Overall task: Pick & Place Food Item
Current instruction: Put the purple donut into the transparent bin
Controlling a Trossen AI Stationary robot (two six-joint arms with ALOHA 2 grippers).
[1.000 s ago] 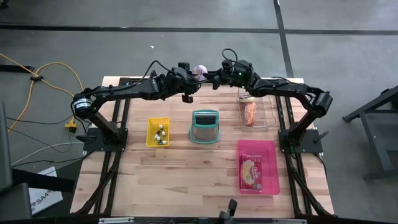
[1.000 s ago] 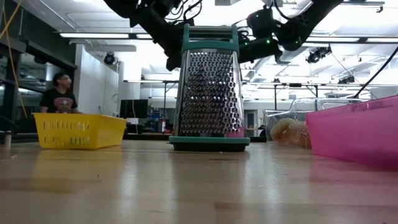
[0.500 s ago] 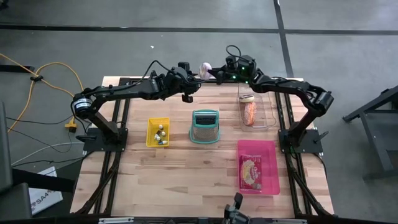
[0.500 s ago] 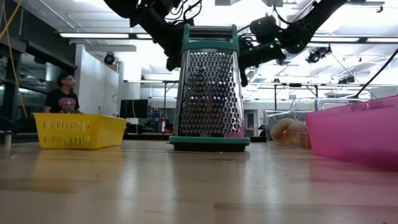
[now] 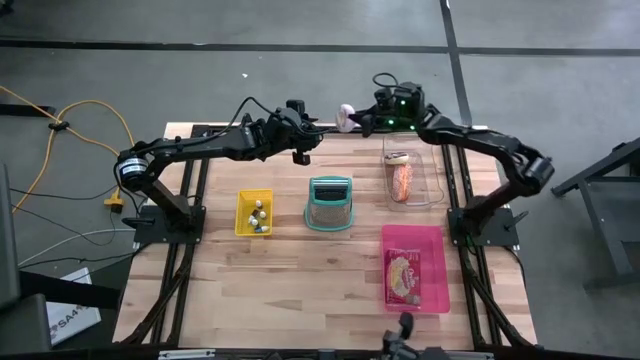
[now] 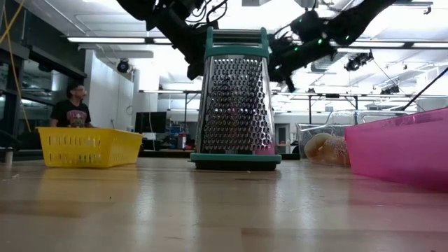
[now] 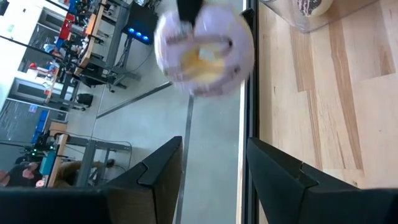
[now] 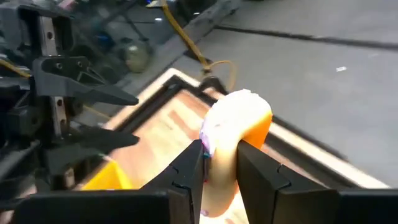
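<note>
Right wrist view: right gripper [image 8: 219, 163] pinching a donut [image 8: 235, 134] with pale pink icing, fingers pressed on either side of it. Donut is off the bench, held in the air over the far edge, roughly at the middle of that edge; in the high view it shows as a small pale blob [image 5: 346, 112] just beyond the far rail.

Left gripper [image 5: 300, 152] hangs above the far edge, near the donut, fingers spread and holding nothing. Its wrist camera looks straight at the donut past the open fingers [image 7: 160, 165].

On the bench: yellow bin [image 5: 241, 212] left of centre with small items, grater [image 5: 329, 203] upright at centre, clear tub [image 5: 430, 180] near the far right corner with other food in it, pink bin [image 5: 436, 265] near the right edge with a packet in it.

Progress, as judged: the pick looks done, the item lifted and secure. Placing is left. Which container is the target cannot be told from here; the donut is over none of them. The carry, lowering and release remain.
</note>
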